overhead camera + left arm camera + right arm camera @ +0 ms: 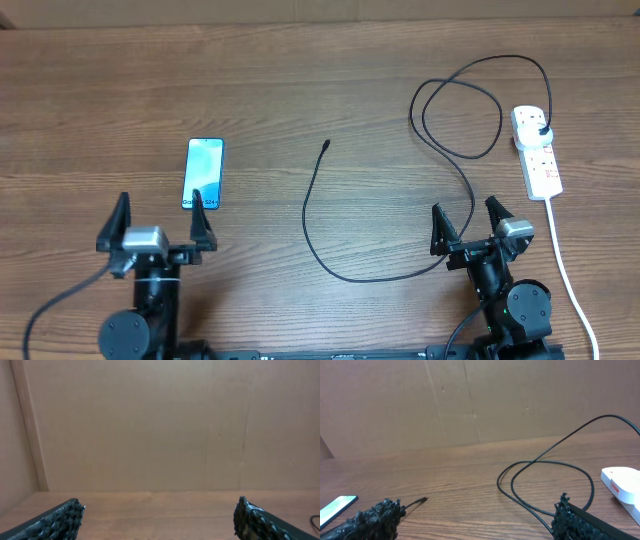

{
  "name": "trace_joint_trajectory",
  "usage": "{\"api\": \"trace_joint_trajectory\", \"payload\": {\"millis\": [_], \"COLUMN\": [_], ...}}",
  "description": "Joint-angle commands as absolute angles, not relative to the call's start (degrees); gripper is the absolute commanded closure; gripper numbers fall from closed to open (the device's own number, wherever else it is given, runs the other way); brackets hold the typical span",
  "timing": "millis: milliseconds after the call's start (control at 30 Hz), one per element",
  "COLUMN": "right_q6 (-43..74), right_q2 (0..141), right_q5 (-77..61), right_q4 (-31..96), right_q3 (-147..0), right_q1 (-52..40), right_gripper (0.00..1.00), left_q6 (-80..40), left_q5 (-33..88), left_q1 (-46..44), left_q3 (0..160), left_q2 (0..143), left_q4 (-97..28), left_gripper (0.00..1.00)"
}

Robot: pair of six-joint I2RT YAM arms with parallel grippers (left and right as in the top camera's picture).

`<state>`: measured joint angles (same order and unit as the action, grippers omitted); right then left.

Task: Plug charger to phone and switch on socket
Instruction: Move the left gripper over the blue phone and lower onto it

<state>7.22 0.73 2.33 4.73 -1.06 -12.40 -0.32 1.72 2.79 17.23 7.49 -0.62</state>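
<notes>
Nearest the camera, 2 robot arms sit at the front edge of a wooden table (300,80). The left gripper (160,197) and the right gripper (463,205) both have their jaws spread wide and grip nothing.

Just past the left gripper lies the phone (203,172), flat with its blue screen up. Seen from overhead, its near end is overlapped by that gripper's inner finger; whether they touch cannot be told.

The charger (308,215), a thin black cable, curves across the middle of the table. Its connector tip (327,144) lies loose, well apart from the phone. From there the cable runs toward the front, passes by the right gripper and loops away to the far right.

There its black plug (541,132) sits in the far end of the socket (537,152), a white strip whose thick white cord (565,270) trails back to the front edge.

A cardboard wall (150,425) closes the back.
</notes>
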Motion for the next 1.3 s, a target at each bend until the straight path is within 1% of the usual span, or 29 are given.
{"api": "trace_joint_trajectory", "payload": {"millis": [0,167,200,367,533,600,867,933,1100,1267], "right_q6": [6.8,6.8,6.8,6.8,6.8,6.8,6.8,6.8,6.8,6.8], "right_q2": [0.2,0.2,0.2,0.2,0.2,0.2,0.2,0.2,0.2,0.2], "right_q5": [2.2,2.2,2.2,2.2,2.2,2.2,2.2,2.2,2.2,2.2], "right_q4": [4.5,4.5,4.5,4.5,4.5,4.5,4.5,4.5,4.5,4.5], "right_q3": [-0.4,-0.4,-0.4,-0.4,-0.4,-0.4,-0.4,-0.4,-0.4,-0.4], "right_q1": [-12.1,-12.1,-12.1,-12.1,-12.1,-12.1,-12.1,-12.1,-12.1,-12.1], "right_gripper": [0.00,0.00,0.00,0.00,0.00,0.00,0.00,0.00,0.00,0.00], "left_q6": [-1.3,-1.1,0.0,0.3,0.3,0.2,0.2,0.0,0.0,0.0], "left_q5": [3.9,6.3,7.4,7.5,7.5,7.6,7.6,8.0,7.9,7.4], "left_q1": [3.4,3.4,3.4,3.4,3.4,3.4,3.4,3.4,3.4,3.4], "left_q3": [25.6,37.2,42.7,57.0,72.6,81.6,103.9,106.6,106.9,106.9], "left_q2": [15.2,26.9,31.8,43.6,55.5,62.8,80.6,83.5,87.9,92.3], "left_q4": [-2.2,-7.7,-11.0,-21.5,-35.0,-43.4,-65.7,-69.1,-72.8,-73.4], "left_gripper": [0.01,0.00,0.00,0.01,0.00,0.00,0.00,0.01,0.01,0.00]}}
